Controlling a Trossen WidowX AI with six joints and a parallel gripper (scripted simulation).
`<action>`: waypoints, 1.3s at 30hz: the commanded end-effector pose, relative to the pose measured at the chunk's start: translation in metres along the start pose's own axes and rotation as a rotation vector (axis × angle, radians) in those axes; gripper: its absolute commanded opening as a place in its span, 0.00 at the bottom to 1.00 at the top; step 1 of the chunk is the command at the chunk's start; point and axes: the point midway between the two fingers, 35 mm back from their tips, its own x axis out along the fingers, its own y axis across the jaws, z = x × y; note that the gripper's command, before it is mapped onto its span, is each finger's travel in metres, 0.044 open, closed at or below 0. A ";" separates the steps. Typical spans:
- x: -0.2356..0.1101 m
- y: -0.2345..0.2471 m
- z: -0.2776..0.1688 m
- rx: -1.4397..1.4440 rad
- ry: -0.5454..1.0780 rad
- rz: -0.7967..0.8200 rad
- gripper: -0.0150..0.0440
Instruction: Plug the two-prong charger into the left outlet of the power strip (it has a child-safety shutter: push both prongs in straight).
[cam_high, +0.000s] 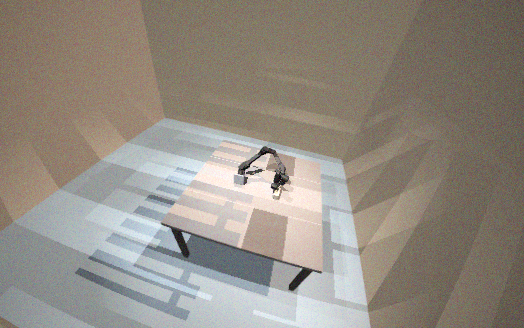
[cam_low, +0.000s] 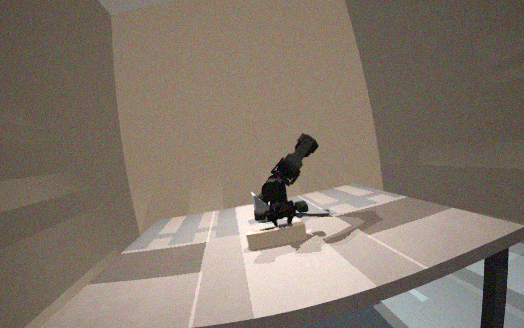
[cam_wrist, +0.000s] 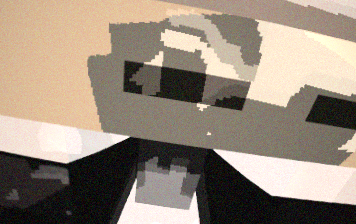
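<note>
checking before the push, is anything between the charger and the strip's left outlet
Nothing visible. In the wrist view the charger, held in the fingers, sits just short of the strip, facing a dark slot with no object between. Which outlet that is, I cannot tell.

1. Table (cam_high: 280, 252): tan and brown rectangular patches, dark legs.
2. Power strip (cam_low: 276, 236): pale cream.
3. Arm (cam_low: 287, 172): black.
4. Floor (cam_high: 75, 235): pale blue-grey with darker grey bars.
5. Walls (cam_low: 240, 100): plain tan.
</note>
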 end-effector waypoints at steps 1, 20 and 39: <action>0.000 0.001 0.005 -0.017 -0.018 0.000 0.25; 0.000 0.000 0.000 0.000 0.000 0.000 0.65; 0.000 0.000 -0.003 -0.004 -0.004 0.000 1.00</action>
